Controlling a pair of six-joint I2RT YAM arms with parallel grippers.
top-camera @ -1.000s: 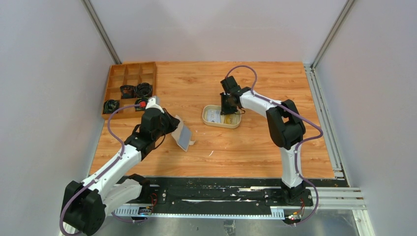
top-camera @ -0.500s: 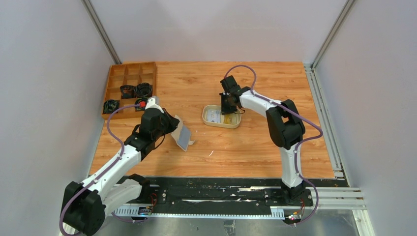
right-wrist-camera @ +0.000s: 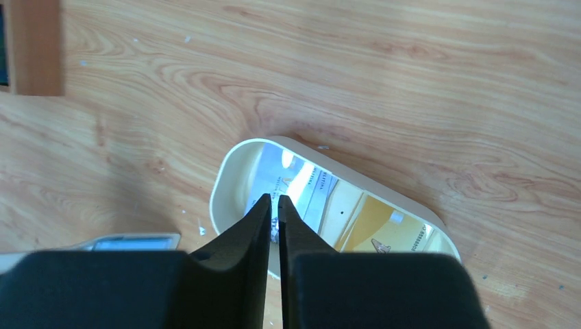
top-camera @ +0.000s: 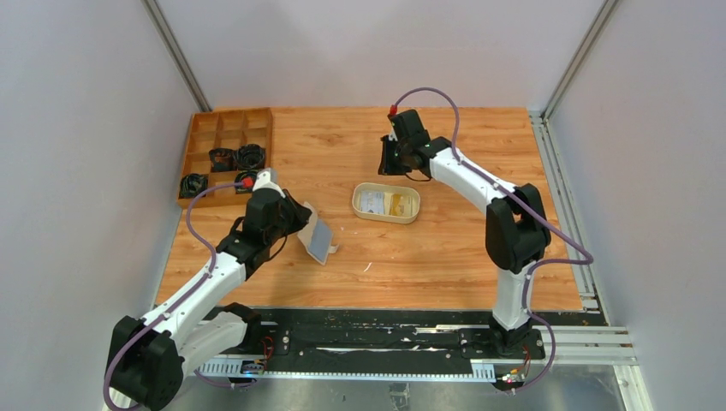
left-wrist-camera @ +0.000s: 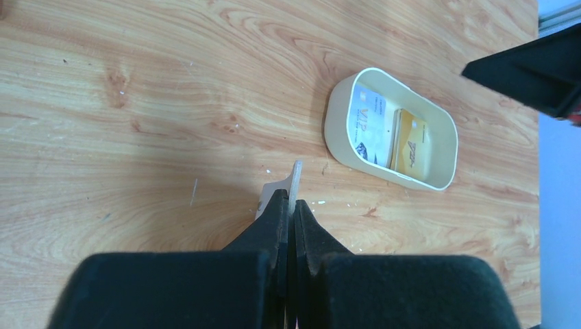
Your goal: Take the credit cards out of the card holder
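Tray (top-camera: 356, 200) near the middle of the tabletop (top-camera: 462, 257) is where I find two of the credit cards. A white card (top-camera: 371, 201) with faint print lies in the left half and a yellow card (top-camera: 400, 204) in the right half. They rest flat, side by side, inside the oval cream rim.

The card holder (top-camera: 319, 240) is to the left of the tray and apart from it. It is folded open and tilted, with its pale blue-grey inside facing up. My left hand (top-camera: 301, 224) is clamped on it. On the left wrist feed the two fingers press together on a thin cream edge that sticks out just past their tips. I cannot tell whether its lower corner touches the wood, or whether any card sits in its pockets.

My right hand (top-camera: 389, 163) hangs above the tabletop, just beyond the far side of the tray in the overhead view. On its own wrist feed the fingers (right-wrist-camera: 257, 219) are drawn almost together, with only a hairline slit between them and nothing in that slit. The tray and both cards show below the tips on that feed, and the card holder peeks in at the lower left edge.

A wooden divided box (top-camera: 227, 128) stands at the far left corner of the tabletop. Some of its compartments hold dark coiled items (top-camera: 250, 157), too small for me to identify.
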